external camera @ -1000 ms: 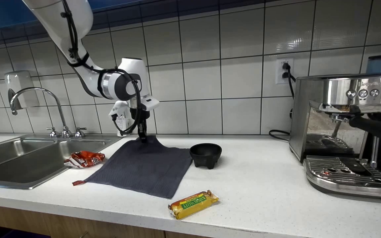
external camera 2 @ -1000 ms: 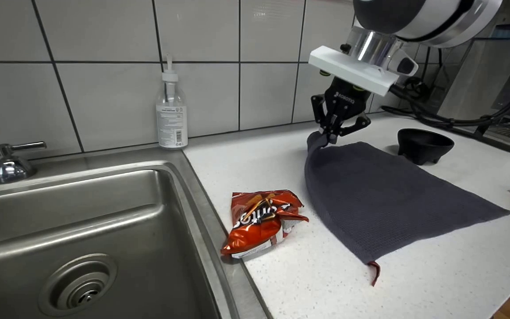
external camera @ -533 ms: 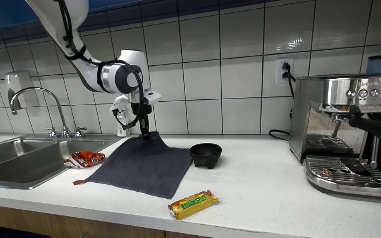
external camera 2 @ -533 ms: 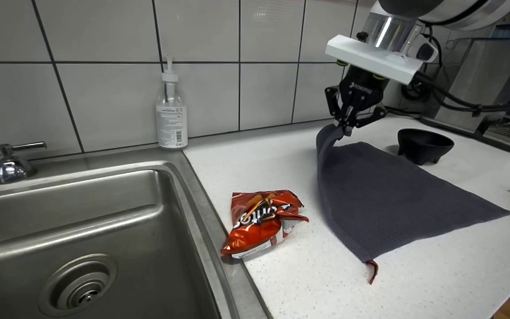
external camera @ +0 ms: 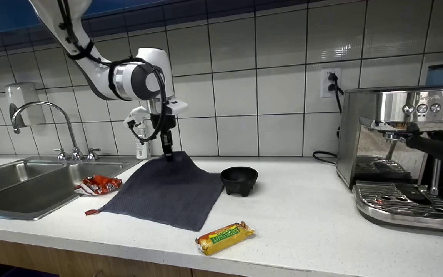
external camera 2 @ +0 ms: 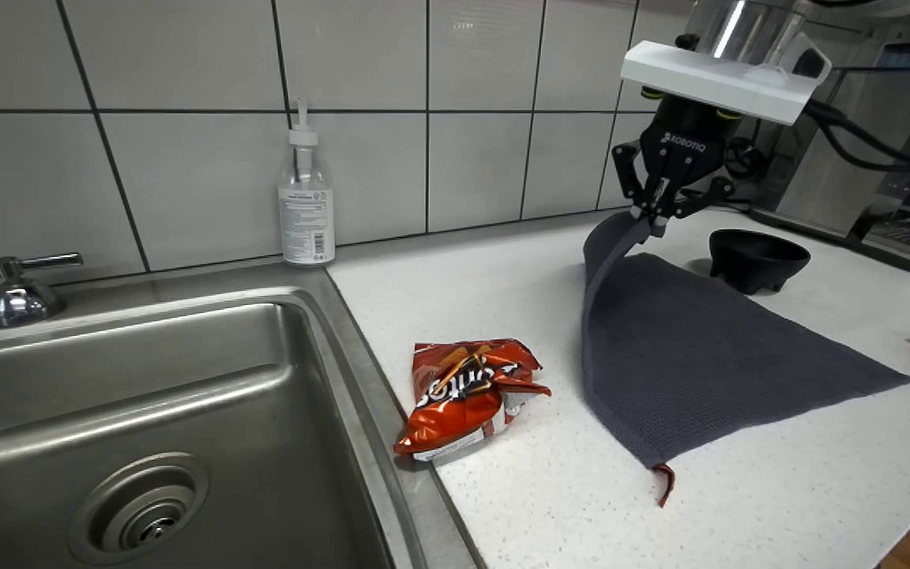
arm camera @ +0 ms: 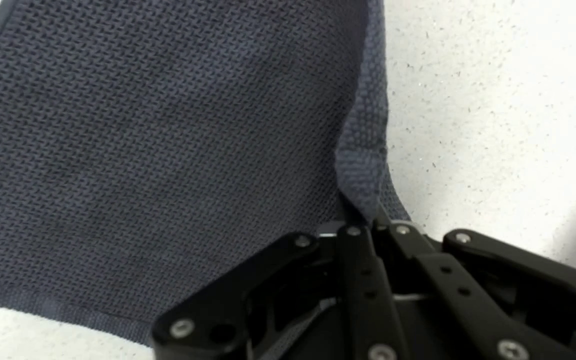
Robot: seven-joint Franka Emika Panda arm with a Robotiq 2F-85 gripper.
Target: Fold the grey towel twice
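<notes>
The grey towel (external camera: 167,194) lies mostly flat on the counter, and it also shows in an exterior view (external camera 2: 708,356). A red loop is at its near corner. My gripper (external camera: 169,157) is shut on the towel's far edge, and it also shows in an exterior view (external camera 2: 649,224). The pinched edge is raised a little and curls over above the counter. In the wrist view, the towel (arm camera: 168,150) fills the left side, and a strip of its edge runs down into the closed fingertips (arm camera: 365,217). The fingertips are partly hidden by the cloth.
A black bowl (external camera: 239,180) stands right beside the towel. A red chip bag (external camera 2: 471,395) lies between the towel and the sink (external camera 2: 329,395). A yellow snack bar (external camera: 224,237) lies near the towel's front corner. A pump bottle (external camera 2: 306,213) and tiled wall are behind.
My gripper has lifted and shifted, moving right and up in an exterior view. The held towel edge has risen and curls over more. The other objects have not moved.
</notes>
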